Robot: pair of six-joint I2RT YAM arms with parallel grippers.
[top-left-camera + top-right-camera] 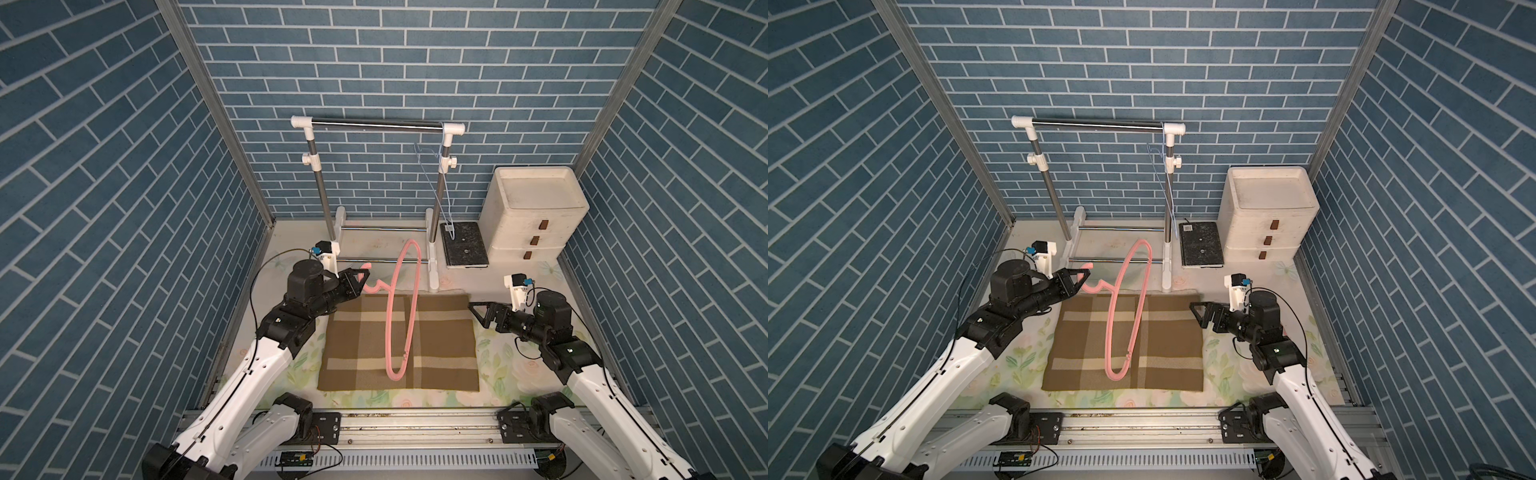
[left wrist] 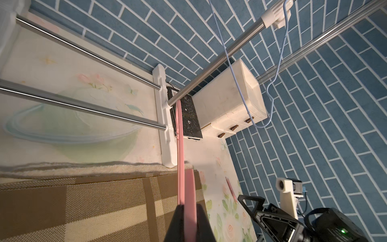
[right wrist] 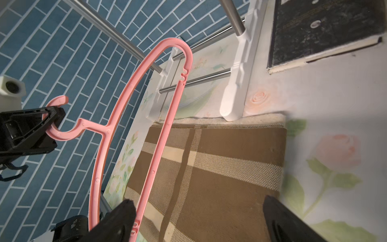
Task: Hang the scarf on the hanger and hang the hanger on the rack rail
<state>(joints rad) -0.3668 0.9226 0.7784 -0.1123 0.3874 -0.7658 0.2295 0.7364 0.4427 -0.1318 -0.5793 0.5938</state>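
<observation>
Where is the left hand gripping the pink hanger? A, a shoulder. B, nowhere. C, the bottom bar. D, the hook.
D: in the right wrist view the left hand is shut on the hook of the pink hanger.

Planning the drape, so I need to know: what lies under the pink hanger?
The folded brown plaid scarf lies flat beneath the pink hanger, which the left gripper holds by its hook. Floral table cover shows around the scarf; whatever the scarf covers is hidden.
</observation>
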